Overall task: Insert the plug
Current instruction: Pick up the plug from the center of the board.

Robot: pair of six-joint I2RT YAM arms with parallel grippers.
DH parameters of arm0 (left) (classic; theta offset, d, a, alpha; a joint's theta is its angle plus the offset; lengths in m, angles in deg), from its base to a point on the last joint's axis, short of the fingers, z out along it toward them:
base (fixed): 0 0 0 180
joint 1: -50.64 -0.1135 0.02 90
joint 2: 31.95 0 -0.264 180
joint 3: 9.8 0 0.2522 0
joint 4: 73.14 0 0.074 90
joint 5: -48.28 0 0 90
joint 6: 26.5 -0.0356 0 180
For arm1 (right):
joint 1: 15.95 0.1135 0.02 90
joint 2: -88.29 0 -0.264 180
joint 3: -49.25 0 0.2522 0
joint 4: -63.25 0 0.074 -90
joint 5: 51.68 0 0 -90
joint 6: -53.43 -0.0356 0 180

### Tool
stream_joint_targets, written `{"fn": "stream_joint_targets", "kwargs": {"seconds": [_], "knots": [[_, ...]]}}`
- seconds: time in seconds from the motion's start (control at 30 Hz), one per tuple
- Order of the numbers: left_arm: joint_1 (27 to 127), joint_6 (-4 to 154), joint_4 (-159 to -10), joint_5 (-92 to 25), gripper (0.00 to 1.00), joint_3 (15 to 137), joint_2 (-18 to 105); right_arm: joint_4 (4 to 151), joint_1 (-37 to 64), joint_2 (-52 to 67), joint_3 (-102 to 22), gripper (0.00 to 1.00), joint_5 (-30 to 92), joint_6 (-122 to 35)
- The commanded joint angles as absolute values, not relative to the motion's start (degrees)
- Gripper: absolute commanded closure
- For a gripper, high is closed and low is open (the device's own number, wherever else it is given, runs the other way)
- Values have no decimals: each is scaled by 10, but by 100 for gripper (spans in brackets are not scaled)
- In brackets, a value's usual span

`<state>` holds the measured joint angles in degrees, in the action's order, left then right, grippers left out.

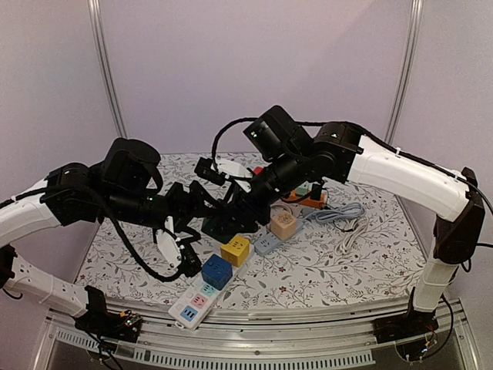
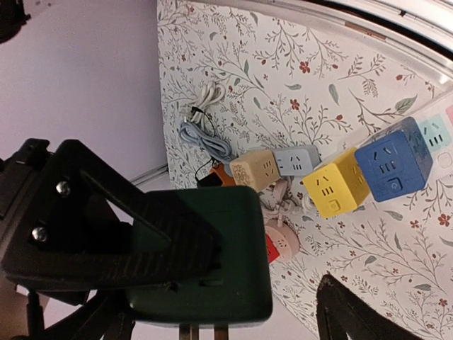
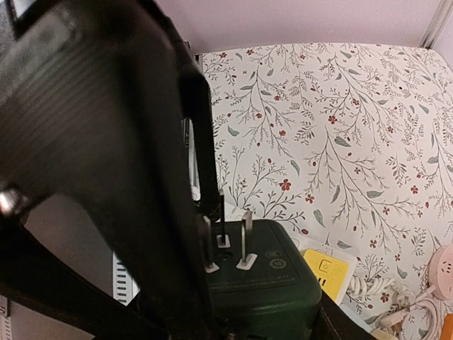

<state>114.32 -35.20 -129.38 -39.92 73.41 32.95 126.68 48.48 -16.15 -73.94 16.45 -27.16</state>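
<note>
Seemingly the plug (image 3: 234, 237) is the dark green cube (image 3: 272, 287) at the lower middle of the right wrist view, its prongs showing almost whole, while the right gripper (image 1: 246, 193) seems to be gripping it and the left gripper (image 2: 265, 273) is standing open around the cube.

Of the plug (image 3: 245, 237) the body and metal prongs show, upright. The prongs' bases sit atop the plug's dark green cube (image 3: 269, 297) body, shafts exposed.
</note>
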Motion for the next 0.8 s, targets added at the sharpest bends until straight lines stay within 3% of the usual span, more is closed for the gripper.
{"fn": "stream_joint_targets", "kwargs": {"seconds": [0.0,0.2,0.27,0.4,0.43,0.47,0.5,0.6,0.63,0.77], "knots": [[1162,-323,-1313,-441,16,759,355,1266,498,-172,-769,100,147,-249],[1166,-307,-1312,-466,36,768,371,1270,502,-177,-773,100,141,-242],[1166,-309,-1312,-471,50,765,371,1270,502,-178,-775,100,137,-242],[1166,-299,-1314,-469,100,765,365,1272,502,-175,-772,100,143,-242],[1167,-296,-1313,-466,100,764,363,1271,501,-175,-771,100,148,-240],[1167,-288,-1314,-462,100,765,360,1271,502,-174,-770,92,157,-240],[1167,-270,-1314,-457,100,766,357,1270,502,-173,-768,74,168,-241],[1167,-207,-1323,-441,100,773,351,1258,502,-165,-756,7,210,-247],[1167,-178,-1328,-438,100,776,350,1248,502,-157,-746,2,223,-248],[1153,-38,-1366,-415,100,791,349,1203,502,-117,-694,1,253,-249]]}}
